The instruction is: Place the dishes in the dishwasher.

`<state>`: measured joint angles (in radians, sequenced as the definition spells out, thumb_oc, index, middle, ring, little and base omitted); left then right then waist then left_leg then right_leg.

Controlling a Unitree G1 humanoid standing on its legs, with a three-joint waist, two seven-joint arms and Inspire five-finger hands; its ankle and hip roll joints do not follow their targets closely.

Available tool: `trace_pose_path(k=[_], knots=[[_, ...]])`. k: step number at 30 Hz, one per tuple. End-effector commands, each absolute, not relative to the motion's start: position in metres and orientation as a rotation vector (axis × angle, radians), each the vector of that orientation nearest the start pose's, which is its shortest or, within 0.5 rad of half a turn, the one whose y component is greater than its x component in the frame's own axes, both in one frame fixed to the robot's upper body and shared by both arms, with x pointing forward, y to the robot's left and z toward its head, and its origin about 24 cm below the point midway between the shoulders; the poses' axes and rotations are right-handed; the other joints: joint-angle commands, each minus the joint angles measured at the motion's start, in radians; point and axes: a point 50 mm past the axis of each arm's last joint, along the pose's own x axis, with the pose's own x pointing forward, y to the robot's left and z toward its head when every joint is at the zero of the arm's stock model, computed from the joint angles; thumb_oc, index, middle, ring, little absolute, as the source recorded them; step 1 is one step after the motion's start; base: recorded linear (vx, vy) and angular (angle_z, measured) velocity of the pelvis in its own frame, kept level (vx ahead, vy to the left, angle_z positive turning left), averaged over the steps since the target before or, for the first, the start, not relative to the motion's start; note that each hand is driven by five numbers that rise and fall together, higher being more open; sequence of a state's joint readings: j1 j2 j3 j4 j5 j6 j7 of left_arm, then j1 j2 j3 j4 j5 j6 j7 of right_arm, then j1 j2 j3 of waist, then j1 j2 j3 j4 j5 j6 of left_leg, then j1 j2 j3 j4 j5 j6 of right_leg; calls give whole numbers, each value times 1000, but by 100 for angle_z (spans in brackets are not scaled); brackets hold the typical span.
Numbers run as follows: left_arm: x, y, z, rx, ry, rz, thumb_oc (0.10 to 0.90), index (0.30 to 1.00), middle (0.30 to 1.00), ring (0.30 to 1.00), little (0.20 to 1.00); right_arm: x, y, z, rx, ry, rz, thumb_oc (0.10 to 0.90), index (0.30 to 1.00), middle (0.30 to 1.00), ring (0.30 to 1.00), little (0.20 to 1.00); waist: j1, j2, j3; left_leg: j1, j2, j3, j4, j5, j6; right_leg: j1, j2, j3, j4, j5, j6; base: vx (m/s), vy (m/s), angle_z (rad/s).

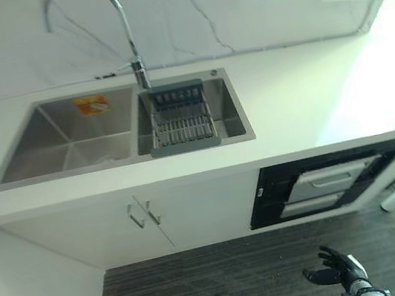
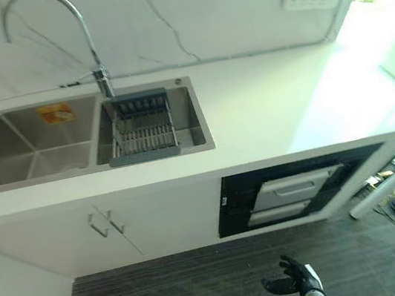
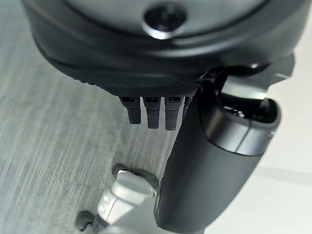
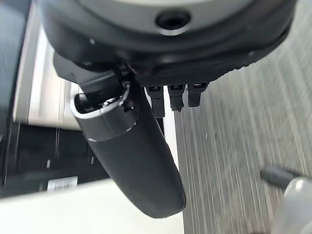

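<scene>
The right hand (image 1: pixel 342 269) hung low at five o'clock, fingers spread and empty; the left hand (image 3: pixel 214 161) also held nothing, fingers straight. The dishwasher (image 1: pixel 331 183) sat at three o'clock under the counter (image 1: pixel 304 108), seemingly shut. No dishes were apparent in the sink (image 1: pixel 68 138) or its rack (image 1: pixel 180 120), so either loading is finished or dishes lie elsewhere.

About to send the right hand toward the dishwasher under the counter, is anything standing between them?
Nothing visible stands between them. The right hand hangs low over the striped floor, fingers relaxed and holding nothing. The dishwasher sits in the cabinet front ahead of it, with bare floor between. No dishes are visible in the sink or its rack.
</scene>
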<state>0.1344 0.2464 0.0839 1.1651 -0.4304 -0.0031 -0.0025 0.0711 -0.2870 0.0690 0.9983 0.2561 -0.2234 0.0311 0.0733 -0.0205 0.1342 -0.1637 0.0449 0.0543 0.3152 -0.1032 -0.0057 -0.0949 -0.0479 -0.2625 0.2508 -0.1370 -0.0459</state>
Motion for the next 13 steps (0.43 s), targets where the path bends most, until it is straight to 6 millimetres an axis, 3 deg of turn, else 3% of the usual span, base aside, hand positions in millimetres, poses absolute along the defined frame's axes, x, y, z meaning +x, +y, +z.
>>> trace_pose_path(k=[1,2,3,6,8,13], knots=[[93,275,-145,-200,1018,528,800,900,900,900,900,150,-268,-117,-78,748,-222,800,900,900,900,900,-13,-31,27,111,6,158,-15,-112,-41,13,-118,21,49,-59,148,-116,-93,62],[97,271,-146,-209,1018,509,800,900,900,900,900,143,-268,-121,-58,766,-258,800,900,900,900,900,-27,-39,35,124,31,223,-15,-107,-44,27,-139,-13,49,-62,146,-71,-27,111],[98,266,-148,-216,1026,501,800,900,900,900,900,136,-268,-125,-36,790,-294,800,900,900,900,900,-49,-29,36,143,60,258,-15,-142,-49,48,-141,-45,49,-77,156,-115,33,151],[92,258,-154,-241,1077,502,800,900,900,900,900,117,-268,-136,25,880,-334,800,900,900,900,900,-72,-4,11,122,75,218,-15,-172,-54,48,-127,-59,49,-78,162,-83,119,139],[90,251,-157,-313,1136,425,800,900,900,900,900,104,-267,-143,78,945,-357,800,900,900,900,900,-87,4,-18,110,73,207,-15,-168,-48,34,-123,-57,49,-63,154,-125,95,18],[92,255,-155,-320,1119,386,800,900,900,900,900,92,-262,-149,68,1014,-320,800,900,900,900,900,-92,13,-27,133,66,219,-15,-182,-40,47,-129,-64,49,-64,159,-37,78,6]])
